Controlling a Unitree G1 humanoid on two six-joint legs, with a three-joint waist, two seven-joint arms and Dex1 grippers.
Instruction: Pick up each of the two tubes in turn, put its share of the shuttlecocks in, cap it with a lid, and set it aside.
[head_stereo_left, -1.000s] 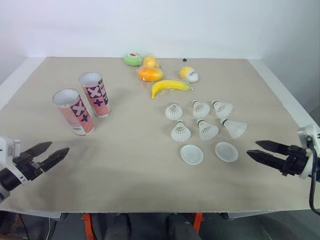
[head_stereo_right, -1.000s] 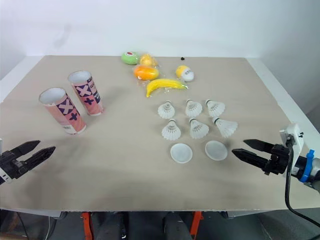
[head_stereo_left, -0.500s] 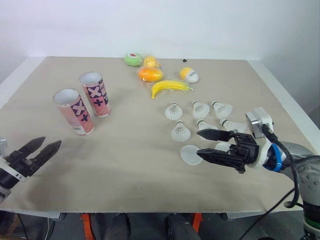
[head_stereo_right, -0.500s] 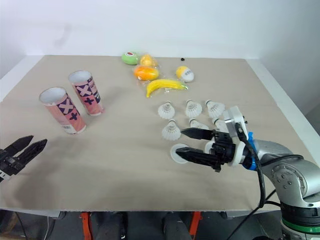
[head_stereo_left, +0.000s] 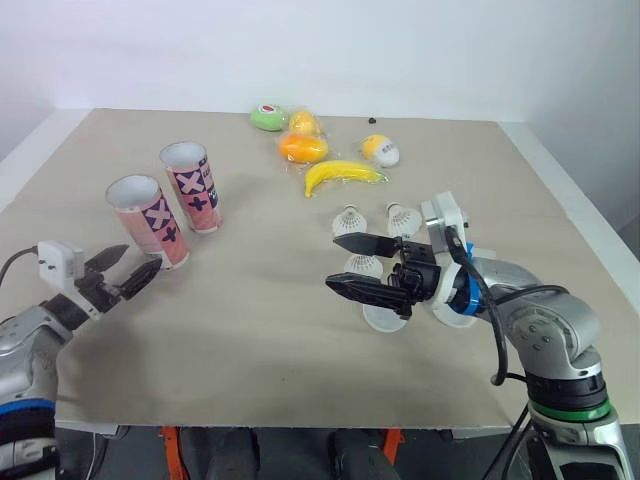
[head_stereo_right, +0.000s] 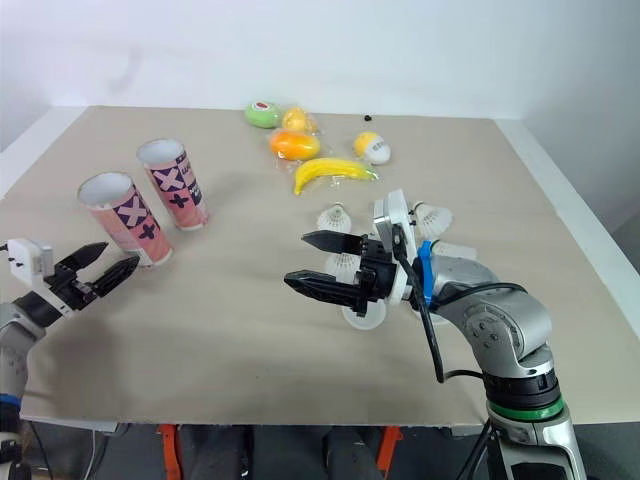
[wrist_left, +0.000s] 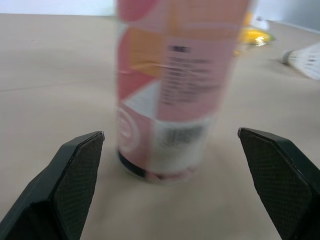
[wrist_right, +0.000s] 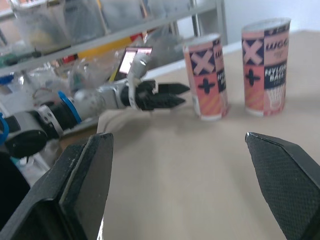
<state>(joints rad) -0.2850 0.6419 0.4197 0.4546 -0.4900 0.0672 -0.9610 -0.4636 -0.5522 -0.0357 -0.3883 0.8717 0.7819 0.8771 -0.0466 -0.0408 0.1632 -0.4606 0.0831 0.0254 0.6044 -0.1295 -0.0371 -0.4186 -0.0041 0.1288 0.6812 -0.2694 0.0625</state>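
Two pink tubes stand open-topped at the table's left, the nearer one (head_stereo_left: 148, 222) in front of the farther one (head_stereo_left: 191, 187). My left gripper (head_stereo_left: 140, 260) is open just in front of the nearer tube (wrist_left: 175, 85), which stands beyond the gap between its fingers (wrist_left: 75, 170), untouched. My right gripper (head_stereo_left: 332, 262) is open and empty above mid-table, pointing left toward both tubes (wrist_right: 205, 75). Its arm crosses over several white shuttlecocks (head_stereo_left: 348, 222) and hides part of them. One white lid (head_stereo_left: 383, 317) peeks out below the right gripper; the second lid is partly hidden by the arm.
Toy fruit lies at the back: a banana (head_stereo_left: 342, 173), an orange (head_stereo_left: 302, 148), a green piece (head_stereo_left: 268, 117) and a yellow-white egg (head_stereo_left: 380, 150). Bare tabletop (head_stereo_left: 250, 330) lies between the two grippers. Shelves (wrist_right: 100, 30) stand beyond the table's left edge.
My right arm has swung in from the right edge, over the lids and shuttlecocks, to mid-table. My left gripper has moved forward, close to the nearer tube. Both stay open.
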